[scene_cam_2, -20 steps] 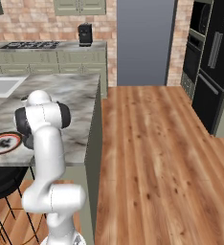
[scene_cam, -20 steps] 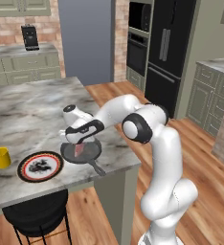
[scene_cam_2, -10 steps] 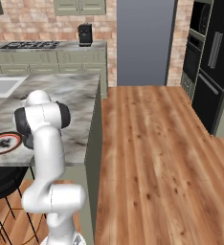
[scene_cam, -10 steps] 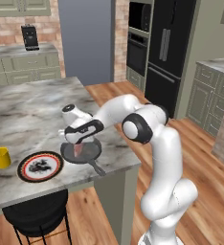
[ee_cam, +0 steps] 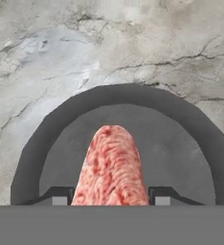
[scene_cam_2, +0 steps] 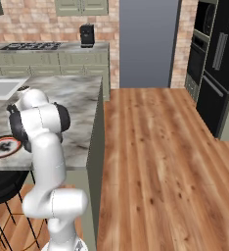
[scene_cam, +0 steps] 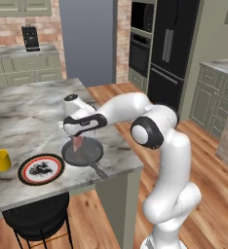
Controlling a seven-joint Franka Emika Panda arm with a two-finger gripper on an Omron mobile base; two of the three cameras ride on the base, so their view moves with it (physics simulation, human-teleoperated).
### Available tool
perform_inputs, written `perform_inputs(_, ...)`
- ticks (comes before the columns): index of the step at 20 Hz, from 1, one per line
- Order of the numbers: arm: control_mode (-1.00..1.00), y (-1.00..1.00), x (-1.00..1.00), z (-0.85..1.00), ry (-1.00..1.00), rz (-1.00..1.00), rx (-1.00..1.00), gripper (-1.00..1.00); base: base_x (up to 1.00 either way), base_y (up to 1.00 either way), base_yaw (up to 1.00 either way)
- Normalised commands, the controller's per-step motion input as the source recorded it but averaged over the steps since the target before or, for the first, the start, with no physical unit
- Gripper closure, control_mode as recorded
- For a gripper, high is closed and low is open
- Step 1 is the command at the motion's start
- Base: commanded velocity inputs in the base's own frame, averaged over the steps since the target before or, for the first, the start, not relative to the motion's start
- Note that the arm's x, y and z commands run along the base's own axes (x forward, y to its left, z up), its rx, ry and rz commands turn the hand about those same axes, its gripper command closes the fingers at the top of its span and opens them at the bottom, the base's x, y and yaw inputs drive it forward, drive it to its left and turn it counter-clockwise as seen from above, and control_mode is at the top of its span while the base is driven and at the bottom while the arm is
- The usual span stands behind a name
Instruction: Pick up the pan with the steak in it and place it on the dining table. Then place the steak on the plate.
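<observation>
The dark grey pan (scene_cam: 86, 154) rests on the dining table (scene_cam: 28, 112) near its front edge, with its handle toward the edge. My gripper (scene_cam: 77, 138) points down just above the pan and is shut on the steak (scene_cam: 78, 144), which hangs upright over the pan's floor. In the hand view the reddish-pink steak (ee_cam: 111, 165) sits between my gripper's (ee_cam: 110, 198) two tips, with the pan (ee_cam: 176, 139) round beneath it. Left of the pan lies the red-rimmed plate (scene_cam: 40, 168), also seen as the plate (scene_cam_2: 1, 146) in the right base view.
A yellow cup (scene_cam: 1, 160) stands left of the plate. A black stool (scene_cam: 38, 219) sits under the table's front edge. The marbled table top (scene_cam_2: 82, 122) ends at a corner just right of the pan. Wooden floor lies beyond.
The jaws are still shut on the steak. The arm has lifted the steak a little higher; pan and plate stand where they were.
</observation>
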Motion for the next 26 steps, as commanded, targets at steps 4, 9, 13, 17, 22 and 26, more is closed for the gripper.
perform_inputs(4, -1.0, 0.13, -0.66, 0.44, 0.0, 0.06, 0.08, 1.0, 0.0, 0.0, 0.0)
perform_inputs(9, -1.0, 0.5, -0.51, 0.04, -0.04, 0.09, 0.06, 1.0, 0.0, 0.0, 0.0)
perform_inputs(13, -1.0, 0.74, -0.27, -0.03, -0.07, 0.06, 0.03, 1.0, 0.0, 0.0, 0.0)
perform_inputs(17, -1.0, 0.76, -0.22, -0.04, -0.09, 0.03, 0.04, 1.0, 0.0, 0.0, 0.0)
perform_inputs(22, -1.0, 0.66, -0.09, 0.0, -0.11, 0.01, 0.01, 1.0, 0.0, 0.0, 0.0)
perform_inputs(26, -1.0, 0.21, -0.05, 0.0, -0.02, 0.02, 0.0, 1.0, 0.0, 0.0, 0.0)
